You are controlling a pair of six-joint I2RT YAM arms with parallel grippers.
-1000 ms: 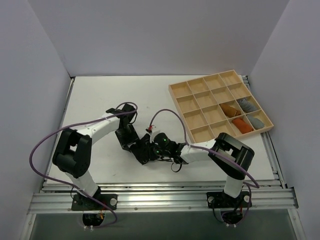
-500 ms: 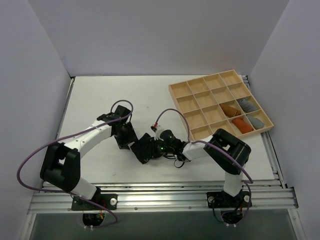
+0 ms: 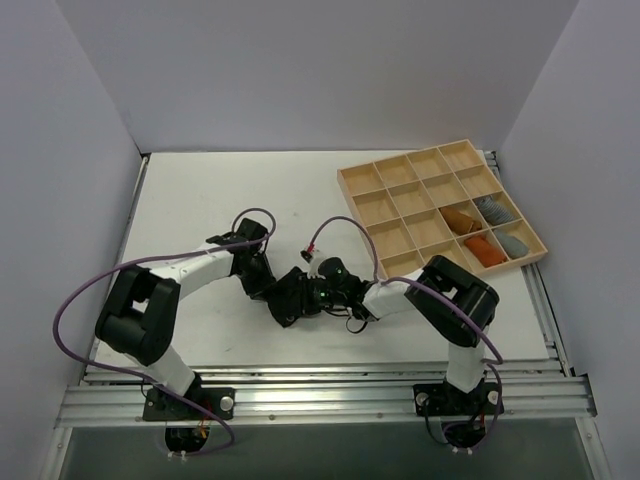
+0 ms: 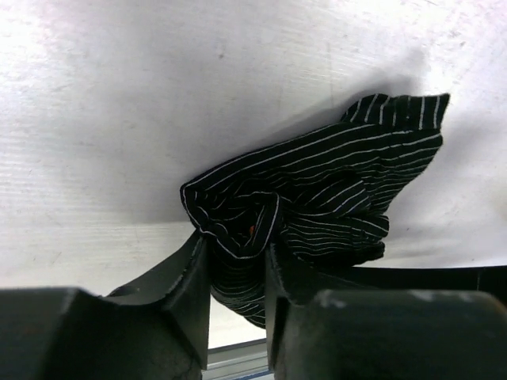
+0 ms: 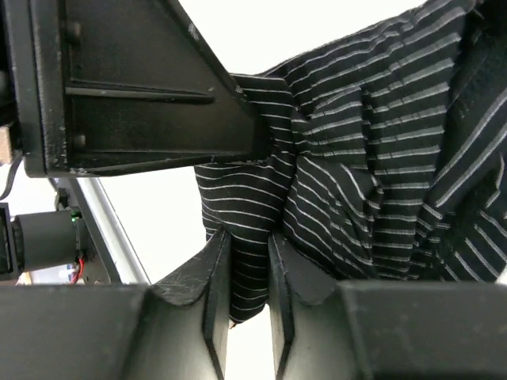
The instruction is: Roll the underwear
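The underwear [image 3: 292, 296] is a black garment with thin pale stripes, bunched on the white table near the front middle. In the left wrist view the underwear [image 4: 317, 190] lies crumpled, and my left gripper [image 4: 236, 265] is closing on a fold of it. In the right wrist view my right gripper [image 5: 247, 261] is shut on another fold of the underwear [image 5: 356, 174]. In the top view the left gripper [image 3: 272, 292] and the right gripper [image 3: 310, 296] meet at the garment from either side, close together.
A wooden tray [image 3: 400, 160] of square compartments stands at the back right, with orange and grey cloth rolls [image 3: 478, 232] in its right-hand cells. White walls close in the left, back and right. The metal rail [image 3: 320, 385] runs along the front edge.
The left arm's elbow has shifted and its gripper has moved down and a little right and to the front. The right gripper has stayed at the garment, moving slightly left.
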